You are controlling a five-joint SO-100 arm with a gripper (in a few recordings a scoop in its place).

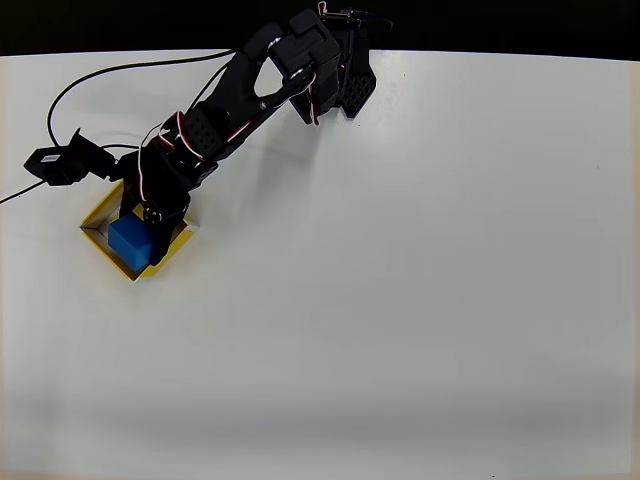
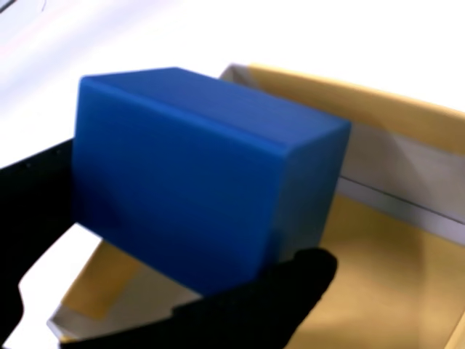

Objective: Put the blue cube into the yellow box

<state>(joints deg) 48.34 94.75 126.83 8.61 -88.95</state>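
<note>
The blue cube (image 1: 130, 240) sits over the yellow box (image 1: 98, 217) at the left of the table in the overhead view. My black gripper (image 1: 152, 222) reaches down onto it from the upper right. In the wrist view the blue cube (image 2: 203, 189) is large and tilted, held between my black fingers (image 2: 290, 287), one at its left and one under its lower right corner. The gripper (image 2: 160, 254) is shut on it. The yellow box floor and pale rims (image 2: 385, 116) lie just beneath and behind the cube. Whether the cube touches the floor is hidden.
The small black wrist camera on my gripper shows just up-left of the box, with black cables (image 1: 110, 72) looping toward the arm's base (image 1: 330, 60) at the top edge. The white table (image 1: 420, 300) stretches open to the right and front.
</note>
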